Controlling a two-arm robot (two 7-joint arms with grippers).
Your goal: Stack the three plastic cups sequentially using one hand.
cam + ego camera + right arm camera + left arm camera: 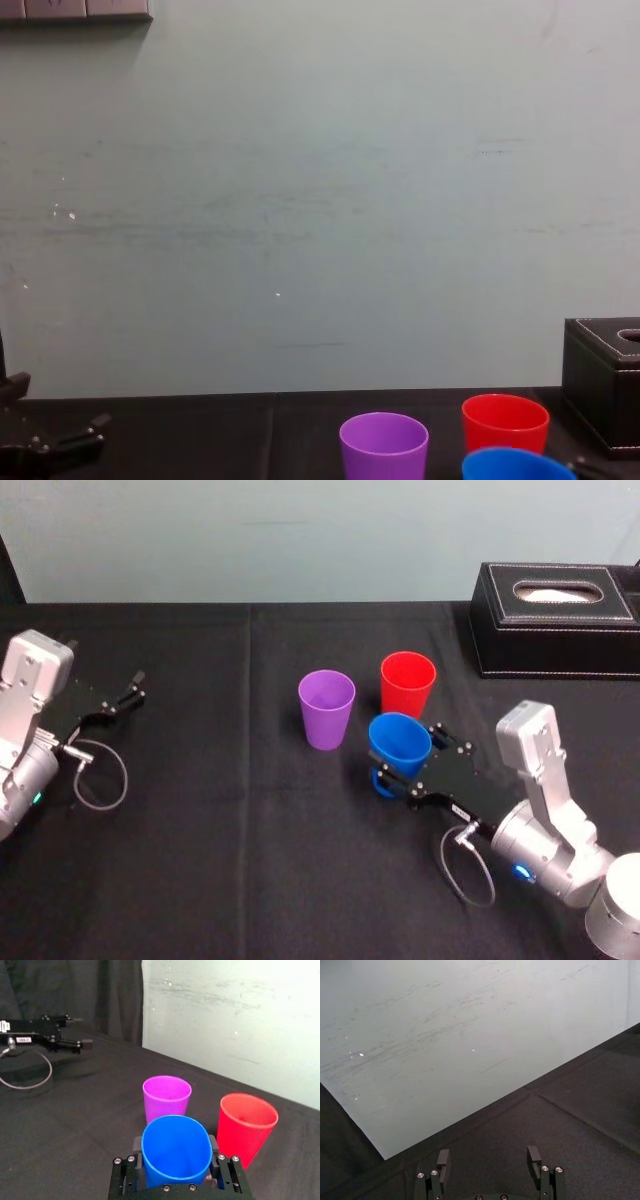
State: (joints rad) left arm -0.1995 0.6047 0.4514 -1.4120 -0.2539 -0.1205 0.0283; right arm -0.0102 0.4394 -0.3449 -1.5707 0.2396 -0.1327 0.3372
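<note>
Right pincer [408, 755] is clamped on the blue cup [399, 740]. One finger [214, 1144] sits on each side of the cup wall, just below the rim. The cup sits between the fingers, ahead of the pincer's black body, mouth up and tipped a little toward the head camera. We can't tell whether its base touches the desk [220, 860].

The blue cup is right of centre on the desk, just on the robot's side of the red cup [407, 683] and just right of the purple cup [326, 709]. From the head view its rim overlaps the red cup's base. The right wrist view shows a gap to the red cup, so we read no contact.

Purple and red stand upright on the desk, mouths up, empty, side by side with a gap between. Purple is on the left, red a bit farther back.

Left pincer [490, 1157] is parked at the desk's left edge, well apart from the cups. Its fingers are spread wide with nothing between them.

A black box [555, 615] sits at the far right corner, behind the right arm.
</note>
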